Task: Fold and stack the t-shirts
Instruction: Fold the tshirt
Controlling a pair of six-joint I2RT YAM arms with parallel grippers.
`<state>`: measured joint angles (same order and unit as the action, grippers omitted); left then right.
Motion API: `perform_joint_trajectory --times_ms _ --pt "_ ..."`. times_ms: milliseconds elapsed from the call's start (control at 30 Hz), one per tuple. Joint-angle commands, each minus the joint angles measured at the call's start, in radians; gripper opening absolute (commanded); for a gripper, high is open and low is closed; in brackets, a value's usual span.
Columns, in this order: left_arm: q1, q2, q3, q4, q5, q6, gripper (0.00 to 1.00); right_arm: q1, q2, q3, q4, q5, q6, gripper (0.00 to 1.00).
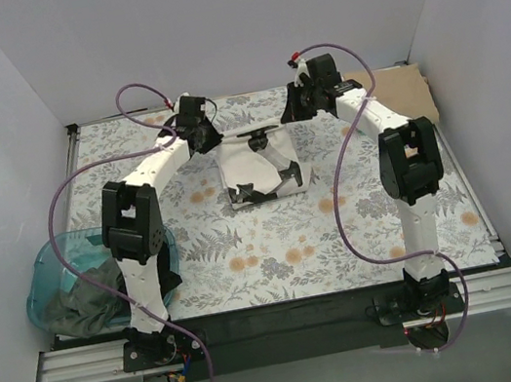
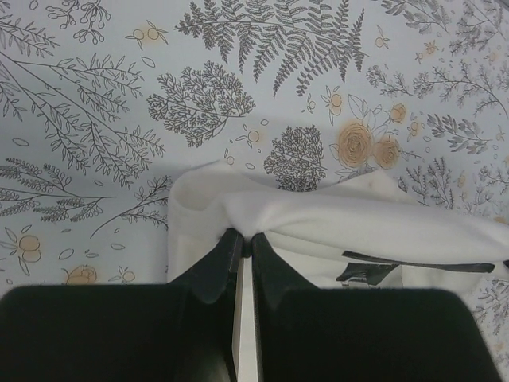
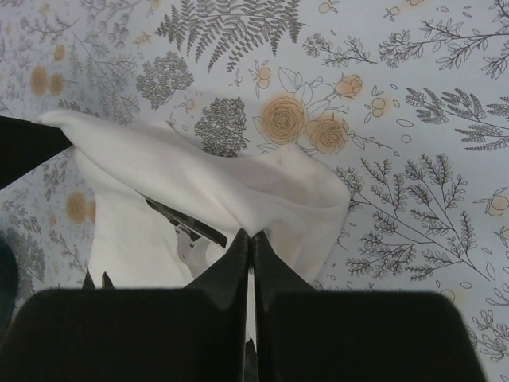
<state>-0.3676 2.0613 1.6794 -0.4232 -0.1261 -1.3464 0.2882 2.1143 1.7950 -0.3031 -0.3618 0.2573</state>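
Observation:
The cream-white t-shirt (image 1: 256, 166) with a black graphic print hangs between my two grippers above the far middle of the table, its lower part drooping toward the floral cover. My left gripper (image 1: 202, 139) is shut on its left top edge; in the left wrist view (image 2: 245, 236) the cloth (image 2: 334, 219) bunches at the fingertips. My right gripper (image 1: 298, 106) is shut on the right top edge; in the right wrist view (image 3: 252, 233) the shirt (image 3: 199, 183) folds down from the tips. Dark grey/olive shirts (image 1: 87, 300) lie in the basket.
A translucent teal plastic basket (image 1: 45, 277) sits at the table's left edge beside the left arm. A brown cardboard sheet (image 1: 406, 90) lies at the far right corner. The floral table covering (image 1: 285, 245) spreads under everything.

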Motion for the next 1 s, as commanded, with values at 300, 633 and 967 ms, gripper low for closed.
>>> perform_joint_trajectory --times_ms 300,633,967 --pt "0.053 0.169 0.190 -0.017 0.036 0.032 0.17 -0.031 0.223 0.233 0.055 0.043 0.060 0.20" --pt "0.053 0.033 0.149 -0.022 0.068 0.029 0.89 -0.026 0.078 0.117 0.035 0.052 -0.007 0.98" --pt "0.044 -0.335 -0.399 0.101 0.175 -0.049 0.92 0.023 -0.192 -0.368 0.051 0.145 0.005 0.98"
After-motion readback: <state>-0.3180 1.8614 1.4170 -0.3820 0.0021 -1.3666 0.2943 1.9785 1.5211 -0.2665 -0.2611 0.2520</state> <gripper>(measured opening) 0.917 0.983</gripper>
